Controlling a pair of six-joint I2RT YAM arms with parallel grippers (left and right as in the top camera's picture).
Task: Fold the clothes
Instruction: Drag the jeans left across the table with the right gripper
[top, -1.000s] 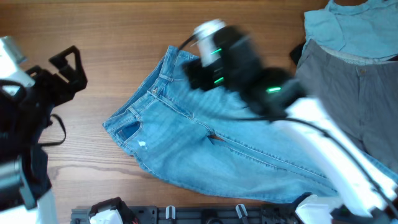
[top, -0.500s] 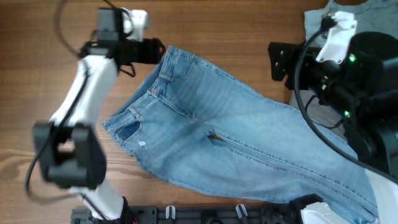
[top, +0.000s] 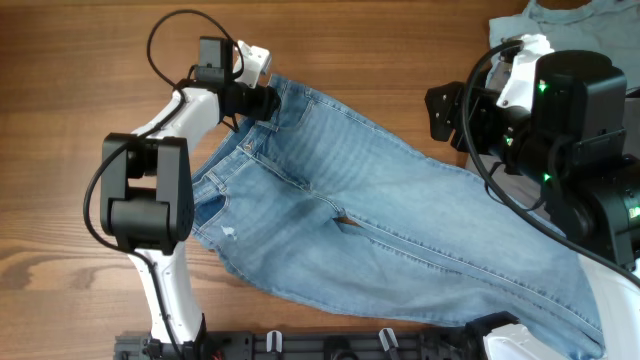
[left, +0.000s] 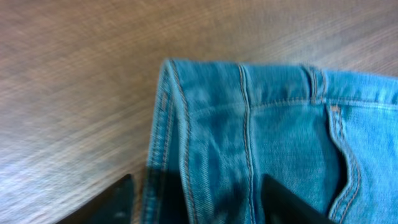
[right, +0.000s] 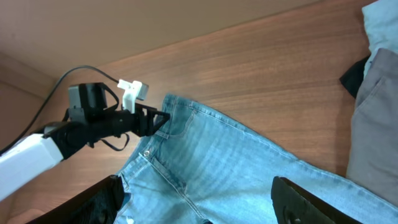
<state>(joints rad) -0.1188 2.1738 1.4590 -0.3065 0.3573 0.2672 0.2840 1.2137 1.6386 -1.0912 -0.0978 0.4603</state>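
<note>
Left hand (top: 262, 101) is spread wide, one finger on each side of the far left waistband corner (left: 186, 81) of the jeans (top: 380, 210). They lie flat across the middle of the bench (top: 80, 60). Right hand (top: 447, 112) hangs spread on the right. The fold looks just begun: next, pinch that corner shut.

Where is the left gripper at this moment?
Overhead, the left gripper is upper left of centre, at the waistband corner of the jeans, open jaws straddling the denim edge.

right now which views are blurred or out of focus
Left wrist: table smeared by motion blur, jeans soft, left gripper's fingers dark and unfocused. Overhead: sharp, evenly lit. Right wrist: crisp except right gripper's fingers, dark at the bottom edge.
</note>
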